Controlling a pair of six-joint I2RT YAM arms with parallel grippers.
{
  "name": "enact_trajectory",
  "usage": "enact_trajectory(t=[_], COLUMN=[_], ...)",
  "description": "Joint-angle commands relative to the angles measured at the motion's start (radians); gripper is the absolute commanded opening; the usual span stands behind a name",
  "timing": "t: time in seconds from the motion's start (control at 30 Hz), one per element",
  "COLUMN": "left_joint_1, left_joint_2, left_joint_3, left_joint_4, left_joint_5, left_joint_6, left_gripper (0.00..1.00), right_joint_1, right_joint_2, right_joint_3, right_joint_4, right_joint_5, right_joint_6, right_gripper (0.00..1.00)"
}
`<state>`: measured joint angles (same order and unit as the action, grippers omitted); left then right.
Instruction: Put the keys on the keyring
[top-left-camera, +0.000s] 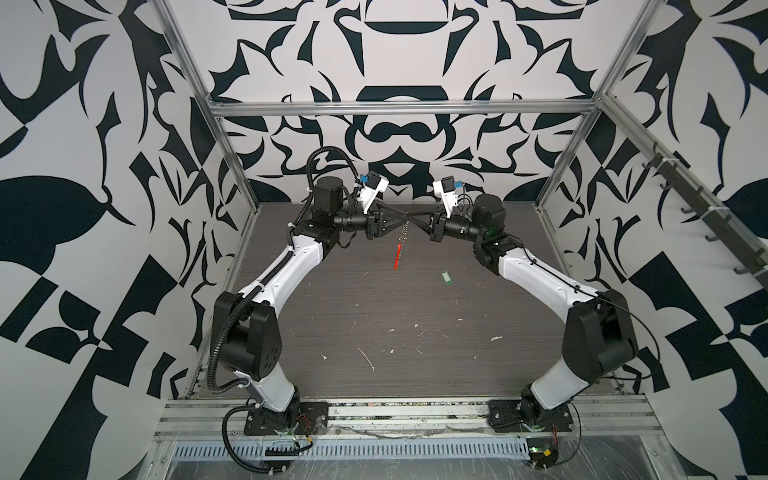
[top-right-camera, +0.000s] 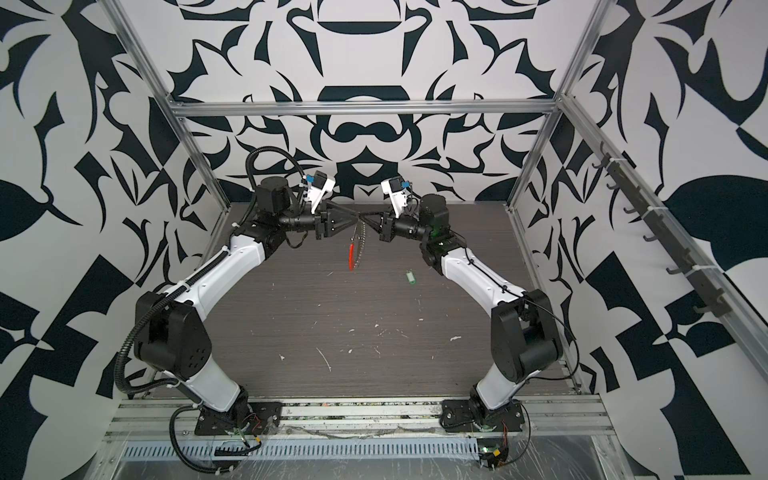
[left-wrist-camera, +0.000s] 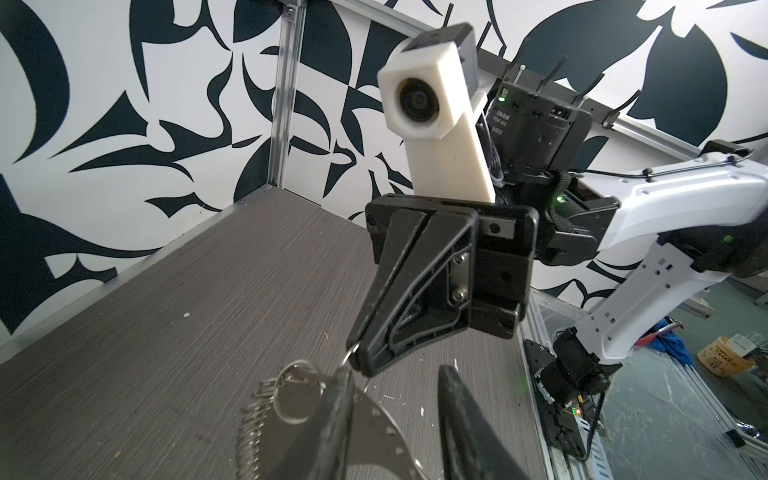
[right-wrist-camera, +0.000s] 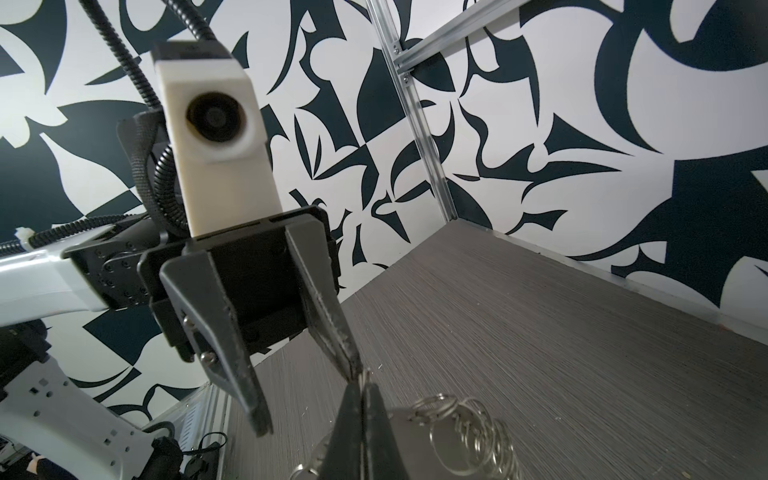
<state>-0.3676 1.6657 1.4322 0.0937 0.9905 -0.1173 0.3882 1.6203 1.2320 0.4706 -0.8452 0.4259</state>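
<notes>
One keyring (top-left-camera: 398, 257) hangs from right gripper's (top-left-camera: 410, 217) pinch.

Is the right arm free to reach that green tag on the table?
Probably not yet. The right gripper is shut on the keyring, holding it in the air. The green tag lies uncovered on the table nearby, so only that grip is in the way.

Surface: you have a grey, wood-grain surface (top-left-camera: 374, 299) (top-right-camera: 332, 307), seen whole in both top views | On it: one small oblong green plastic tag with a white label panel (top-left-camera: 448, 277) (top-right-camera: 411, 278) lies flat, right of centre | Marks: your surface carries scattered white flecks (top-left-camera: 494, 338) (top-right-camera: 455, 338) and a thin white streak (top-left-camera: 365, 358) (top-right-camera: 323, 358) toward the front.
</notes>
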Motion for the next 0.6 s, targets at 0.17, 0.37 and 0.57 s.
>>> enact_trajectory(t=[0.17,0.37,0.57], left_joint_1=[0.021,0.058,0.055], left_joint_2=[0.009,-0.015,0.037], left_joint_3=[-0.007,-0.064,-0.055], left_joint_4=[0.025,0.131,0.239], left_joint_5=[0.017,-0.011,0.030], left_joint_6=[-0.043,-0.109,-0.250], left_gripper=[0.36,0.34,0.21], right_joint_1=[0.006,0.006,0.011], right_joint_2=[-0.039,-0.034,-0.022], right_joint_3=[-0.003,-0.005,0.007], right_joint_4=[0.131,0.146,0.173], right_joint_5=[-0.031,-0.038,-0.046], right_joint_6=[0.038,0.054,0.082], right_gripper=[0.00,0.00,0.00])
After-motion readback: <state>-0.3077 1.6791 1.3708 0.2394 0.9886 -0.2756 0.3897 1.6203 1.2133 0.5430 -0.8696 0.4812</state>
